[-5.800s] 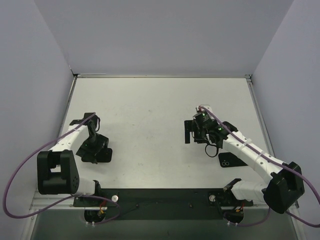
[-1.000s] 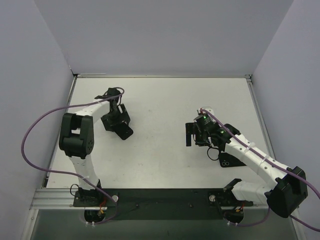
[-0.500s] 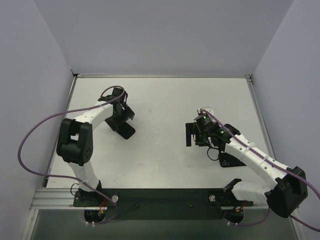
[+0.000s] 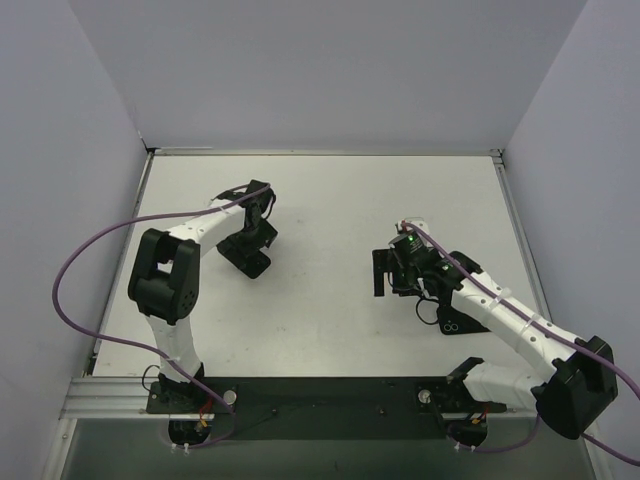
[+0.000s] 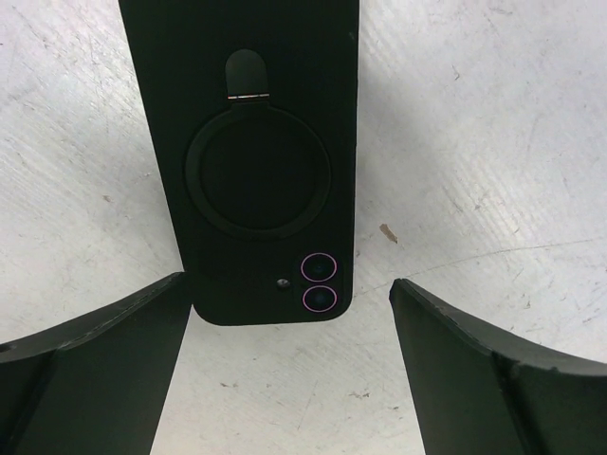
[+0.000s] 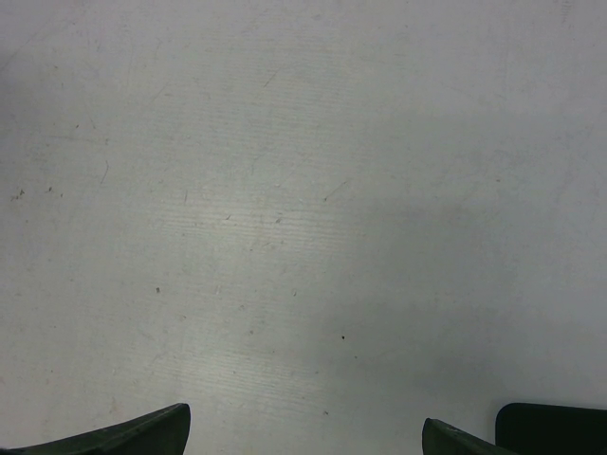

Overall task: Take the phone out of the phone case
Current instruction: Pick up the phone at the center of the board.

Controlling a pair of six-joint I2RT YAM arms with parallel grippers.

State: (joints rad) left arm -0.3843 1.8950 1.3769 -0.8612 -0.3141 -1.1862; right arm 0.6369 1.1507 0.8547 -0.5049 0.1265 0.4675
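The phone in its black case (image 5: pixel 251 161) lies back up on the white table, with a round ring and two pink-rimmed lenses showing. In the top view the cased phone (image 4: pixel 247 260) lies left of centre. My left gripper (image 5: pixel 285 379) is open just above the table, its fingers (image 5: pixel 104 351) spread either side of the lens end, and holds nothing. In the top view the left gripper (image 4: pixel 254 236) sits right behind the phone. My right gripper (image 4: pixel 385 272) hangs open and empty over bare table (image 6: pixel 303 218); its fingertips (image 6: pixel 142 431) show low in the right wrist view.
A second small black slab with two pale rings (image 4: pixel 452 319) lies beside the right forearm; its corner (image 6: pixel 552 427) shows in the right wrist view. Grey walls close in the left, back and right. A black rail (image 4: pixel 330 395) runs along the near edge.
Since 5.8 s ago the left gripper and cased phone have moved from the near left to further back and right. In the last second the left wrist swung right. The right gripper shifted slightly nearer.
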